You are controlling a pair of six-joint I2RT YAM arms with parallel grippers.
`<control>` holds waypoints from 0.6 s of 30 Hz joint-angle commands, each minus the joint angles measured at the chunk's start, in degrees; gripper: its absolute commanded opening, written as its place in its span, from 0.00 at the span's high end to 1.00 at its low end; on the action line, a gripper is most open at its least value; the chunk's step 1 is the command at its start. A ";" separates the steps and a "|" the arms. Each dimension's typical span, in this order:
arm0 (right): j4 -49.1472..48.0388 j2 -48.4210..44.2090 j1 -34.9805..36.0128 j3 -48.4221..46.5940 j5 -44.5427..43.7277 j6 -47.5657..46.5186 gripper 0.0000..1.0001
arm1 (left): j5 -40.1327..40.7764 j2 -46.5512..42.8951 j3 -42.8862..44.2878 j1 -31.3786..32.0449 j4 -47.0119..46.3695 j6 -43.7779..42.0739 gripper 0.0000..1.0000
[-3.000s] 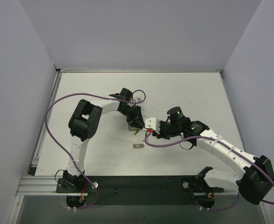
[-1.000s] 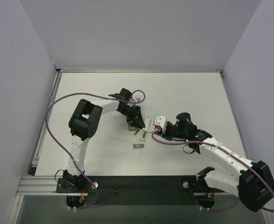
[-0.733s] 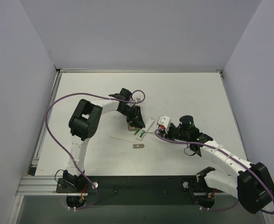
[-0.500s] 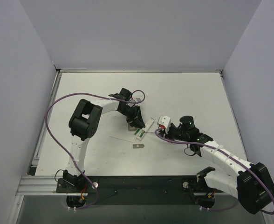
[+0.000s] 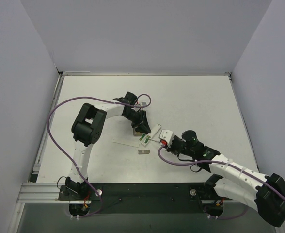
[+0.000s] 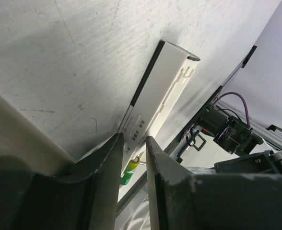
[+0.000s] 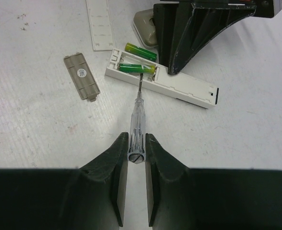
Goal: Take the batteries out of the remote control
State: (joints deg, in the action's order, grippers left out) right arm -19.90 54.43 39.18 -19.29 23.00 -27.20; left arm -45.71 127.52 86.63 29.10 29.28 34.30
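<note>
The remote control [image 7: 179, 87] lies slantwise across the middle of your right wrist view, a pale bar on the worktop [image 7: 45, 134] with its open battery bay at the left end. Since a second ago your right arm has shifted slightly down in the overhead frame. The remote seems to have turned a little on the spot. Your right tool [image 7: 136, 136] is clenched on a clear-handled screwdriver [image 7: 135, 125], whose thin tip now rests at the seated battery [image 7: 137, 68], roughly at its middle.

The loose battery [image 7: 141, 51] appears to lie just outside the bay, along the remote's upper edge. By that reading you are about half done, with one cell out and one left to lever up.

Your left tool [image 5: 141, 127] has kept its place. Its dark fingers are drawn to a thin slit, and the tips stand just beside the remote's upper edge. I see nothing between them, but I cannot tell whether they press on the casing.

- The left tool stands close to the right of the screwdriver's line, so you have little room to swing the shaft that way.
- The loose battery lies just beyond the seated one, and a freed cell may knock into it.
- A small grey plate [image 7: 82, 76] lies to the left.
- A white strip [image 7: 100, 24] lies at the upper left.
- A tan piece [image 7: 143, 26] sits behind the left tool, and I cannot identify it.
</note>
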 commanded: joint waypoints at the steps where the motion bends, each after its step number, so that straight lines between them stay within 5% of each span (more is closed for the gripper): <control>1: -1.02 -0.39 5.37 0.66 -5.59 2.76 1.00 | 2.74 2.38 -0.23 0.60 1.75 -0.55 0.66; 8: -0.40 2.52 10.04 -1.19 -12.54 5.67 1.00 | 2.91 2.03 -0.50 0.78 1.92 -0.55 0.66; 18: -12.96 2.52 11.88 3.82 -17.19 9.97 1.00 | 2.82 1.50 -0.85 0.78 2.10 -0.73 0.66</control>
State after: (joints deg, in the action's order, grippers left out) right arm -27.55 56.40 49.65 -16.67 8.45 -20.23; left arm -45.69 127.52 86.63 29.17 29.39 34.26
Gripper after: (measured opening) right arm 0.130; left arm 0.344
